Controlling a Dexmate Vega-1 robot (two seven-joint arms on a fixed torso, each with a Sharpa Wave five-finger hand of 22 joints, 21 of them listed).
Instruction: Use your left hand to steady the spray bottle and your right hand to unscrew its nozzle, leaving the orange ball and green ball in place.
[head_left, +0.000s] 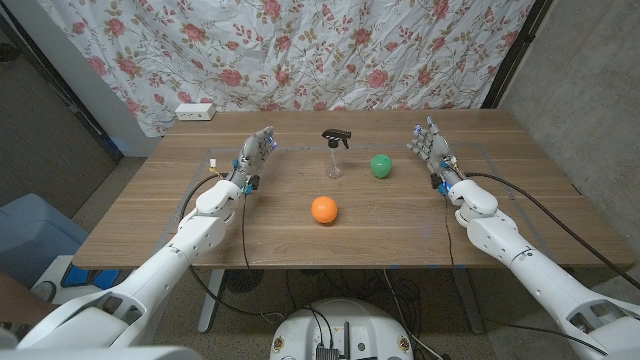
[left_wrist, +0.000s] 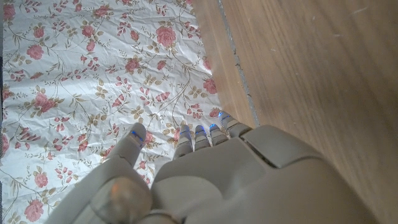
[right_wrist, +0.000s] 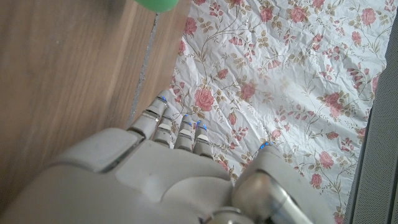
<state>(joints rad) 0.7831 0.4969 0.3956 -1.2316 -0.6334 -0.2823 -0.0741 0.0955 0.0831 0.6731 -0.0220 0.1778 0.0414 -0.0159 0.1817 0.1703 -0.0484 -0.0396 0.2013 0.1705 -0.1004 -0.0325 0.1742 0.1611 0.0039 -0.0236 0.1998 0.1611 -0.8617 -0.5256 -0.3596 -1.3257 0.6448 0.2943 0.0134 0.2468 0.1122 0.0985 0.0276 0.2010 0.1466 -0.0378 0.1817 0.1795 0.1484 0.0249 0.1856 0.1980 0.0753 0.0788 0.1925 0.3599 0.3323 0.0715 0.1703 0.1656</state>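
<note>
A small clear spray bottle (head_left: 335, 160) with a black nozzle (head_left: 336, 137) stands upright at the middle of the wooden table (head_left: 280, 235), toward its far side. The green ball (head_left: 380, 165) lies just to its right, and its edge (right_wrist: 158, 5) shows in the right wrist view. The orange ball (head_left: 323, 209) lies in front of the bottle, nearer me. My left hand (head_left: 255, 156) is raised well left of the bottle, fingers apart, holding nothing. My right hand (head_left: 430, 147) is raised right of the green ball, also empty with fingers apart. My left hand (left_wrist: 205, 180) and right hand (right_wrist: 174, 174) point toward the curtain.
A floral curtain (head_left: 300, 50) hangs behind the table. A white power strip (head_left: 195, 112) lies at the far left corner. Cables run along both forearms. A blue bin (head_left: 25, 240) stands on the floor to the left.
</note>
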